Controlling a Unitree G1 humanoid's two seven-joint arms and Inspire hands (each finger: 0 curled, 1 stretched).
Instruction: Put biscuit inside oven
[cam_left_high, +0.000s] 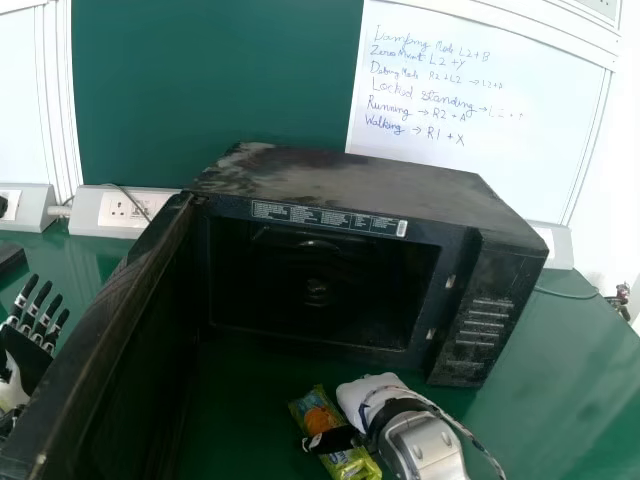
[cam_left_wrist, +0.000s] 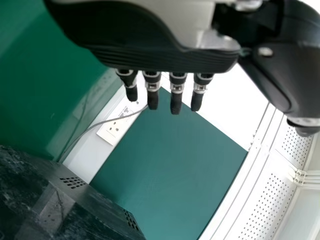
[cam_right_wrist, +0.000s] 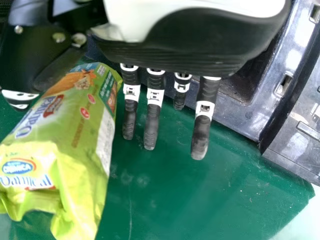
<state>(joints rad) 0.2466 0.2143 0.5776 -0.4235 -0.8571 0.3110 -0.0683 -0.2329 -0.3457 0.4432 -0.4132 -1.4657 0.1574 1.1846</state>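
The black oven (cam_left_high: 330, 180) stands on the green table with its door (cam_left_high: 110, 330) swung wide on the left and its cavity bare. In front of it lies the green biscuit packet (cam_left_high: 350, 462). My right hand (cam_left_high: 365, 392) is just right of the packet, its black thumb lying across it. In the right wrist view, the packet (cam_right_wrist: 75, 125) is between the thumb side and the straight fingers of my right hand (cam_right_wrist: 153, 110), not gripped. Left of the door, my left hand (cam_left_high: 35, 320) has straight fingers; in the left wrist view, my left hand (cam_left_wrist: 177, 92) is away from the oven.
The oven door forms a tall barrier between my left hand and the packet. Wall sockets (cam_left_high: 125, 210) and a cable run behind the oven. A whiteboard (cam_left_high: 480, 130) hangs at the back right. Green table surface (cam_left_high: 570, 350) extends right of the oven.
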